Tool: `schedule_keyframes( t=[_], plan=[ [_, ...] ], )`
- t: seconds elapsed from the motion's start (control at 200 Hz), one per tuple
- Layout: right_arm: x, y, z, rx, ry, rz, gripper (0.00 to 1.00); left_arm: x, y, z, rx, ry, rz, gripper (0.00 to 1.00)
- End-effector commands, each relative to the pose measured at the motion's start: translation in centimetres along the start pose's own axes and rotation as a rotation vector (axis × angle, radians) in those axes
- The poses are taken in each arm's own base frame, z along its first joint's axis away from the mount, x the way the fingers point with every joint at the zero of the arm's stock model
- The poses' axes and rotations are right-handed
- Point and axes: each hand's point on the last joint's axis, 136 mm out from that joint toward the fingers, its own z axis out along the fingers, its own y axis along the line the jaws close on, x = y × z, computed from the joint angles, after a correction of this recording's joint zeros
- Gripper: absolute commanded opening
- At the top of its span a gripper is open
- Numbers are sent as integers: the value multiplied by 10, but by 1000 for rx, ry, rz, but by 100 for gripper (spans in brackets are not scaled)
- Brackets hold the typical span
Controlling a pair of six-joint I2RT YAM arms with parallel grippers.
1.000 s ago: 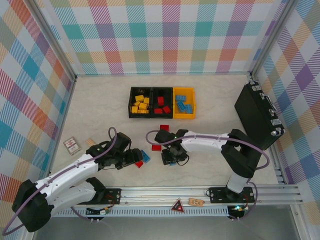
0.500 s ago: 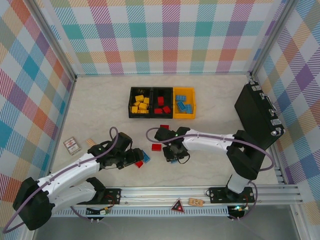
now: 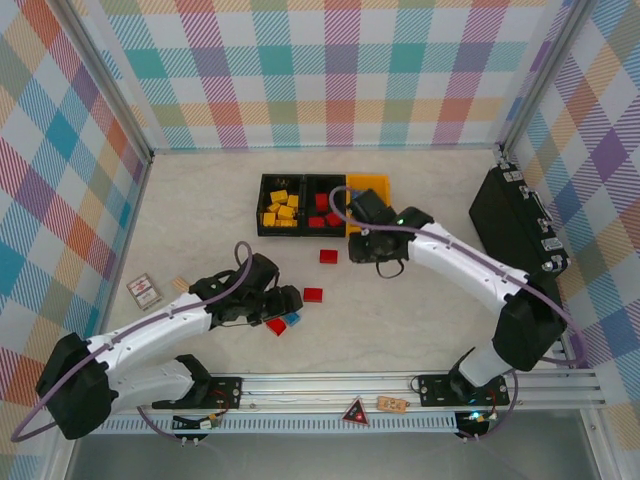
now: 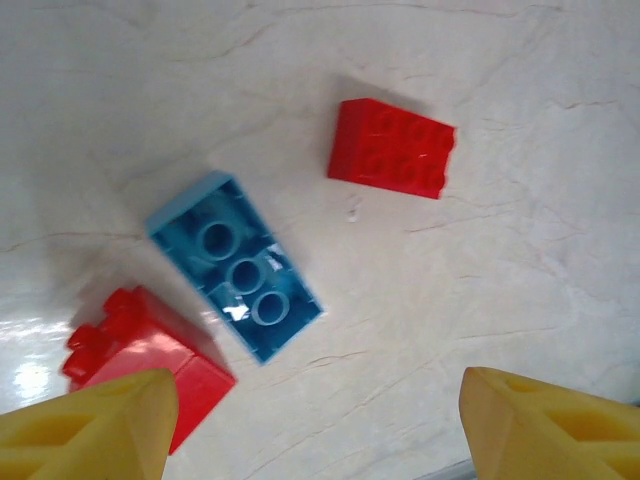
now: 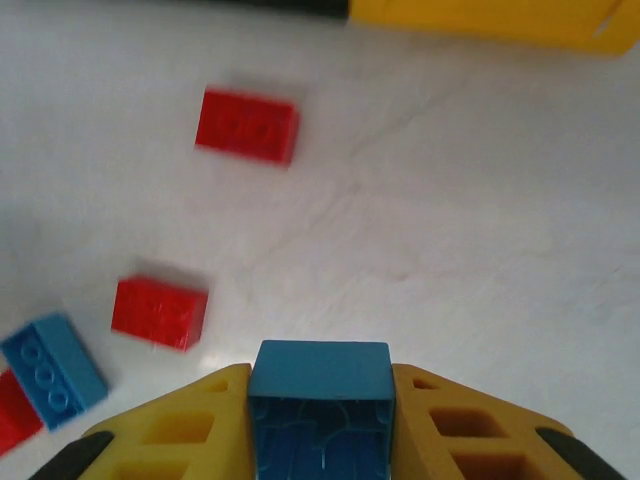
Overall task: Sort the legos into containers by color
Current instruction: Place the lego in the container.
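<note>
Where right pincer [image 5: 320, 400] clamps, hollow-bottomed blue brick [image 5: 320, 372] sits.

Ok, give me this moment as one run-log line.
right gripper: shut on blue lego, just short of yellow-orange bin | left gripper: open, over loose blue lego and red lego

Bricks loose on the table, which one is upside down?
The blue brick: its hollow underside with three round tubes faces up. The two red bricks beside it show studs.

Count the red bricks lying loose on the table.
3. One red brick lies nearest the bins, a second red brick mid-table, a third red brick beside the loose blue brick. Others may be hidden.
</note>
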Motion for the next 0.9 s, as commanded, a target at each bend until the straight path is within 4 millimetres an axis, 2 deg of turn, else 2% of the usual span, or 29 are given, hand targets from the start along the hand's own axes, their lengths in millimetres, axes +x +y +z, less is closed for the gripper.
schedule_keyframes(
  t=[0.0, 0.225, 0.445, 0.7, 0.895],
  plan=[
    [-34, -17, 6, 39, -44, 8, 33, -9, -25, -4, 50, -31, 42, 74],
    [-91, -38, 24, 96, -78, 65, 33, -14, -47, -2, 70, -44, 85, 74],
    [-129, -53, 46, 145, -83, 110, 33, -14, -62, 5, 77, -34, 113, 74],
    [-158, -71, 74, 209, -61, 142, 33, -11, -62, 9, 61, -26, 125, 74],
    [-168, -79, 94, 252, -37, 146, 34, -9, -56, 10, 51, -29, 118, 74]
  ],
)
